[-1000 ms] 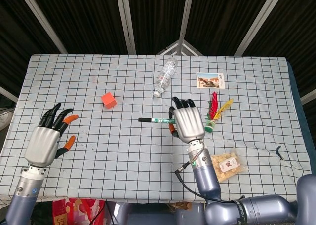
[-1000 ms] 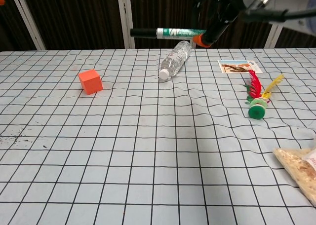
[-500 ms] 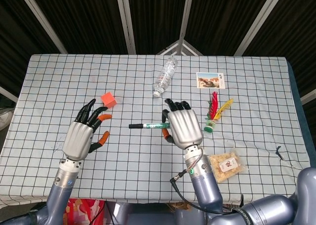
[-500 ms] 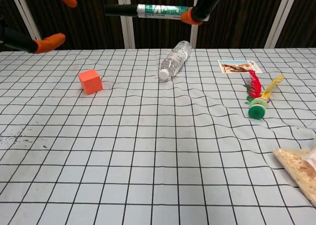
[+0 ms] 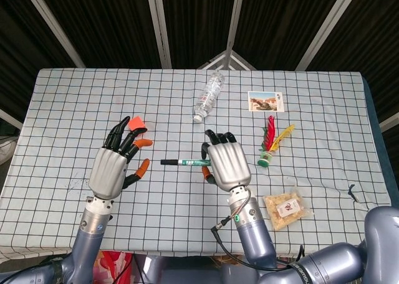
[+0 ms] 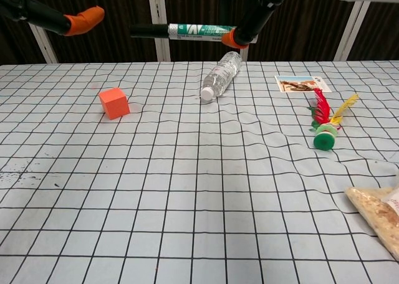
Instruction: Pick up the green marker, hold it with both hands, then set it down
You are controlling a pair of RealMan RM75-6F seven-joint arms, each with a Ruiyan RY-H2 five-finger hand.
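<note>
A table covered in a white cloth with a black grid (image 5: pixel 75 97) holds an orange cube (image 6: pixel 114 103), a clear plastic bottle on its side (image 5: pixel 207 96), a picture card (image 5: pixel 266 101), a feathered shuttlecock (image 5: pixel 269 146), and what looks like a snack bag (image 5: pixel 286 208) near the right front corner.

The table (image 5: pixel 324 109) carries a cube (image 6: pixel 114 103) at left, a bottle (image 6: pixel 220 76) lying behind centre, and a card (image 6: pixel 301 83) to the bottle's right. A shuttlecock (image 6: pixel 325 123) lies in front of the card, and a snack bag (image 5: pixel 285 207) nearer still, at the right front. The marker (image 6: pixel 190 30) hangs level above the table, between the left hand (image 5: pixel 112 165) and the right hand (image 5: pixel 225 164), which holds its right end.
</note>
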